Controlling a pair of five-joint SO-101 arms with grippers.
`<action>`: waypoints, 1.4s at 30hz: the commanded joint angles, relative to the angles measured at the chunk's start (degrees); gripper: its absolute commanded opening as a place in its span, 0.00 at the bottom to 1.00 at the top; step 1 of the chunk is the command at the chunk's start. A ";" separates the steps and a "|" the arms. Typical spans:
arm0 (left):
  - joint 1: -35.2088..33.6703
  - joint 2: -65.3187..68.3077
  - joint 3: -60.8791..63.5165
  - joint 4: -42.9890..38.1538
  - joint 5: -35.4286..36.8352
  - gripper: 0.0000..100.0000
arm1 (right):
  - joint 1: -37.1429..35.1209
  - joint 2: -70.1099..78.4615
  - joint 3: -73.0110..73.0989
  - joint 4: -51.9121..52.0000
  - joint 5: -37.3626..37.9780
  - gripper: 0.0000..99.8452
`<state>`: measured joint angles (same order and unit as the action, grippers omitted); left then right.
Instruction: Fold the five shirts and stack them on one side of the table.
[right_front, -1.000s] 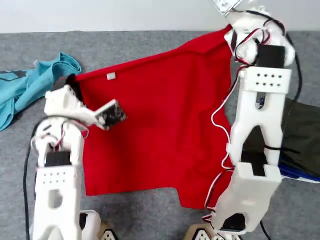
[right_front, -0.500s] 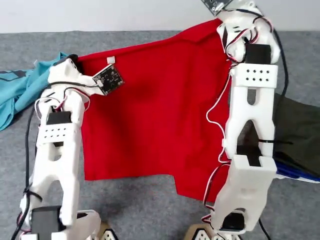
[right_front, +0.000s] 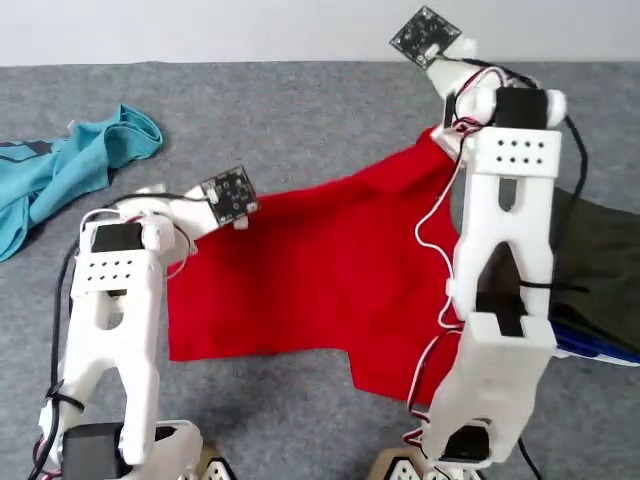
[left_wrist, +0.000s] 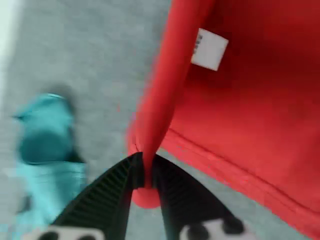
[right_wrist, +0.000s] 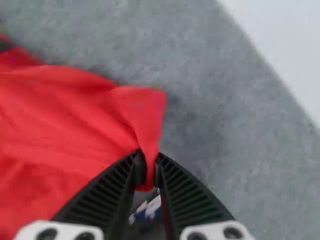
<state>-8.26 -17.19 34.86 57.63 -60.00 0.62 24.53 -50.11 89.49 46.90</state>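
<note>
- Table (right_front: 300, 110): grey fabric-covered work surface. It carries all the items listed below.
- Red shirt (right_front: 320, 280): lies at the table centre, between my two arms. Its near hem rests flat on the grey surface. Each of its two far corners is held in one of my claws. My right arm covers part of its right side in the high view.
- Right arm (right_front: 505, 260): stretches from the near table edge out to the far right corner of the red shirt.
- Left arm (right_front: 110, 330): stands at the left side of the red shirt, with its wrist over the shirt's far left corner.
- Dark shirt (right_front: 600, 260): lies at the right edge of the table, just beside my right arm. It rests on a blue item (right_front: 590, 345).
- Teal shirt (right_front: 70, 170): lies crumpled at the far left of the table, apart from the red shirt.
- Left claw (left_wrist: 145, 165): clamped on a rolled fold of the red shirt's edge. The grey surface and the teal shirt are visible behind it.
- Right claw (right_wrist: 146, 162): clamped on a bunched corner of the red shirt, above the grey surface.
- White label (left_wrist: 210, 49): sewn to the red shirt, near the fold held by my left claw.
</note>
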 joint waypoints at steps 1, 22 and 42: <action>-0.26 -2.46 -2.51 6.24 0.62 0.00 | 1.54 -6.90 -1.76 8.31 -0.53 0.01; -0.18 -1.93 8.13 15.47 0.62 0.00 | 6.64 -36.79 47.74 13.05 -3.08 0.01; -0.18 -1.93 11.56 16.26 0.26 0.00 | 6.81 -57.71 79.21 12.97 -2.99 0.01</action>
<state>-8.35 -17.54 46.11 73.54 -59.74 6.86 -30.42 28.40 100.48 44.00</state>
